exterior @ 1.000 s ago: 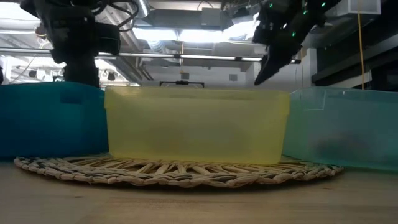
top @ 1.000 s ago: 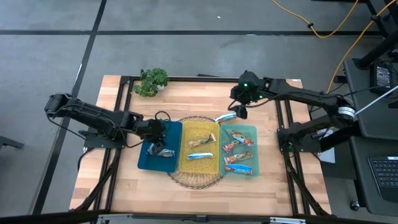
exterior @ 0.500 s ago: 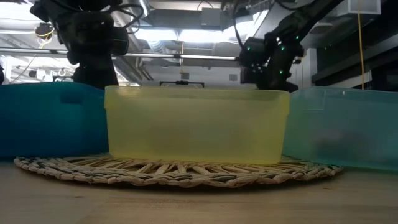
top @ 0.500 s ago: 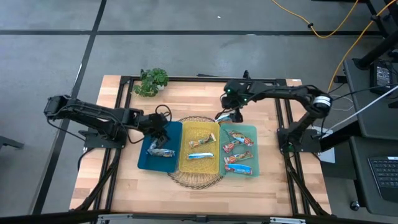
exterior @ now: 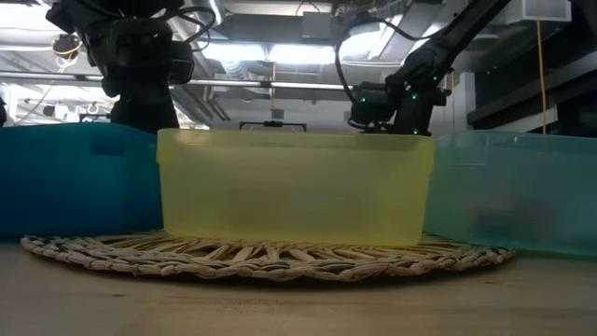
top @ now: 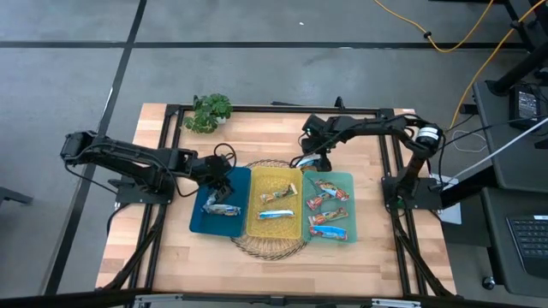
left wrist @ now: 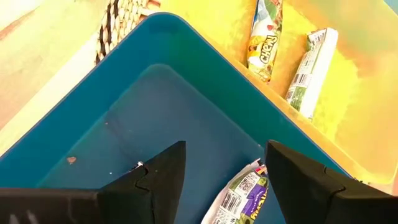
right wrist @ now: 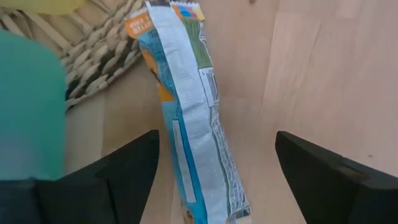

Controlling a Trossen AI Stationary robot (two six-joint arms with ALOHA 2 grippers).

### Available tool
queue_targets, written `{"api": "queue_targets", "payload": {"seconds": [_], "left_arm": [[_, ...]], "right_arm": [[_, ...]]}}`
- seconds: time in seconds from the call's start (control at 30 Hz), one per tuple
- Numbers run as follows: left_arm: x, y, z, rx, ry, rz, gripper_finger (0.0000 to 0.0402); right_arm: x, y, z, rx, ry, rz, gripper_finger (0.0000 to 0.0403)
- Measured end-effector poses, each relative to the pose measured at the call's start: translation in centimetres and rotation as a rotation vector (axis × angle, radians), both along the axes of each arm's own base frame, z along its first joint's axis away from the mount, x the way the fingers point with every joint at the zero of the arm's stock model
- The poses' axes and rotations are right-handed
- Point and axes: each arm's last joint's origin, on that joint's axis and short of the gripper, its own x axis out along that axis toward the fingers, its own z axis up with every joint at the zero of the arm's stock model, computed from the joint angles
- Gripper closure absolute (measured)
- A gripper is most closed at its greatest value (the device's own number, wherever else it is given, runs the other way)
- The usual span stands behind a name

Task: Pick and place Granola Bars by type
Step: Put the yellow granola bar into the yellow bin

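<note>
Three bins sit side by side on a woven mat (top: 270, 244) near the front of the wooden surface (top: 163, 257): a blue bin (top: 199, 222), a yellow bin (top: 254, 224) and a teal bin (top: 349, 180). The teal bin holds several red-orange bars (top: 328, 198), the yellow bin holds two bars (top: 276, 204), and the blue bin holds two silvery bars (top: 221, 208).

The left gripper (top: 221, 181) hangs over the blue bin's far end, its fingers (left wrist: 163, 174) spread apart and holding nothing, with a silvery bar lying just below them in the left wrist view.

Farther back, one blue-white bar (top: 306, 160) lies on the bare surface beside the mat's far edge, just behind the gap between the yellow and teal bins. The right gripper (top: 313, 154) is lowered over it, fingers (right wrist: 124, 174) open wide on either side of the wrapper (right wrist: 189, 124) and not closed on it.

A green plant (top: 209, 112) stands at the far left corner.
</note>
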Motion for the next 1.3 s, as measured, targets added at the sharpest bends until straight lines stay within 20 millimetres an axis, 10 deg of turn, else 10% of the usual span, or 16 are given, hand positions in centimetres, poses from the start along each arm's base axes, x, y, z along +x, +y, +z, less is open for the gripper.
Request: {"api": "queue_targets", "payload": {"seconds": [0.67,1.3], "left_arm": [[0.1,0.0,0.0,0.005,-0.008,-0.007,0.0192],[0.1,0.0,0.1,0.011,-0.016,-0.003,0.0192]], "right_arm": [[0.1,-0.1,-0.5,-0.012,0.022,-0.026,0.0297],[-1.5,-1.1,3.1,-0.077,-0.022,-0.164,0.0313]]}}
